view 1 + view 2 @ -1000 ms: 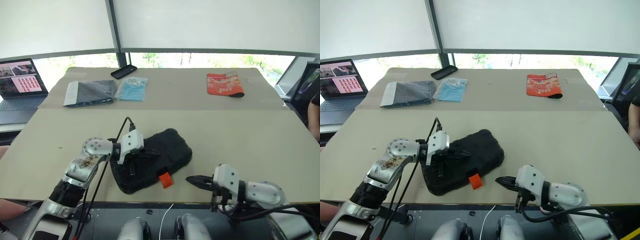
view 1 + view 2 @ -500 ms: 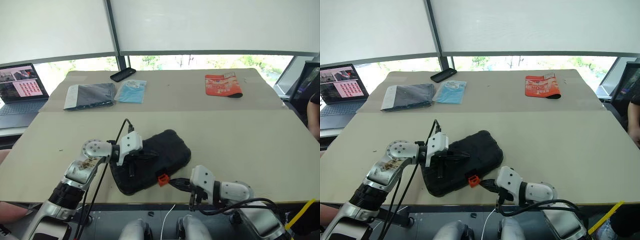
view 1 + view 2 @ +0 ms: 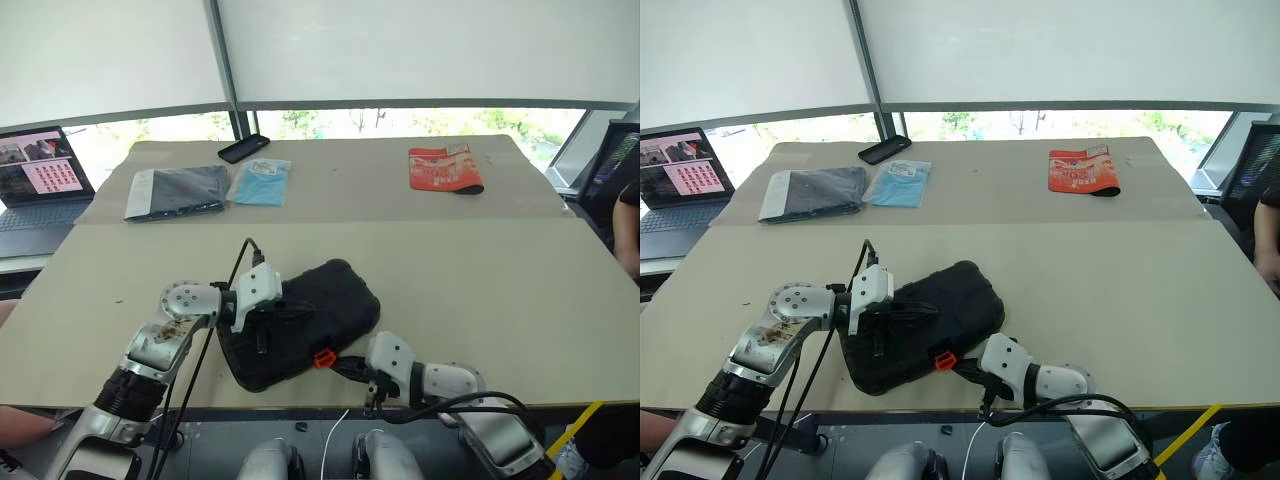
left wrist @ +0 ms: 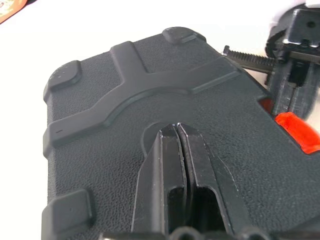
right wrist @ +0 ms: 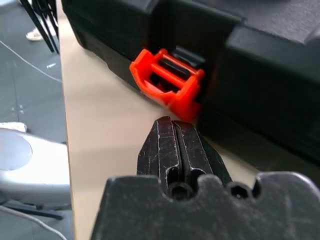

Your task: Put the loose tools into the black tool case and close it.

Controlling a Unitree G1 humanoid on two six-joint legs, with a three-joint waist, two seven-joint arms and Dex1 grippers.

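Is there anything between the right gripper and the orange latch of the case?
Nothing visible. The right gripper, shut, points at the latch on the case with only bare table between them.

This looks like an office or a lab room. A wide beige tabletop [image 3: 480, 270] stands before large windows with white roller blinds [image 3: 420, 50]. At the left edge an open laptop [image 3: 40, 185] shows pictures, and a black office chair [image 3: 612, 165] stands at the right edge.
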